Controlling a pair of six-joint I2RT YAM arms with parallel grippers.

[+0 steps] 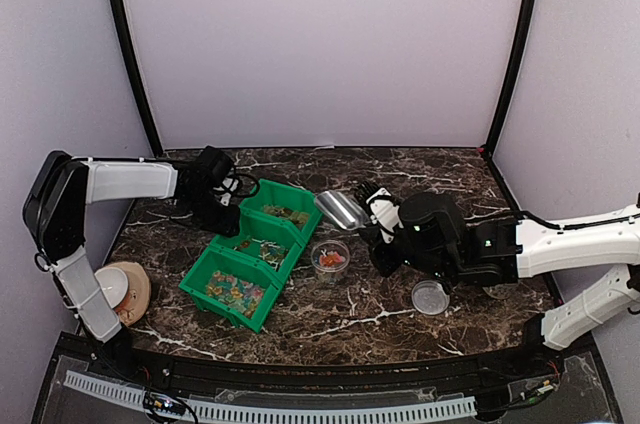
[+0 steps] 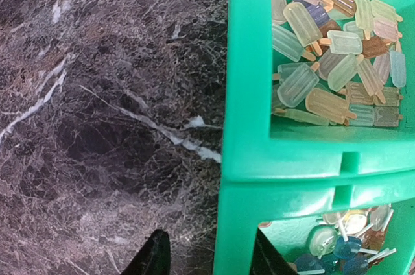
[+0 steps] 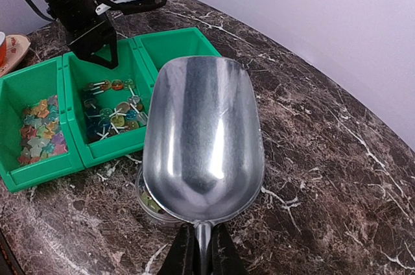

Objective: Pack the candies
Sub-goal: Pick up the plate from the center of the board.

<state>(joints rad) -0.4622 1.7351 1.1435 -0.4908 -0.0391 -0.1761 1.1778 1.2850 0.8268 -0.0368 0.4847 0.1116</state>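
Candies fill three joined green bins (image 1: pixel 222 310): star shapes (image 3: pixel 39 129), lollipops (image 3: pixel 113 116) and ice-lolly shapes (image 2: pixel 324 61). My left gripper (image 2: pixel 209 259) is open at the far-left side of the bins and straddles a bin wall (image 2: pixel 292 158). One of its fingers (image 2: pixel 267 257) is inside the lollipop bin, the other stands off outside over the table. My right gripper (image 3: pixel 202 255) is shut on the handle of an empty metal scoop (image 3: pixel 204 139), held above a small clear tub (image 1: pixel 330 259) with a few candies in it.
The tub's clear lid (image 1: pixel 430 296) lies on the marble table in front of the right arm. A round wooden coaster with a white cup (image 1: pixel 122 287) sits at the near left. White walls enclose the table at the back and sides.
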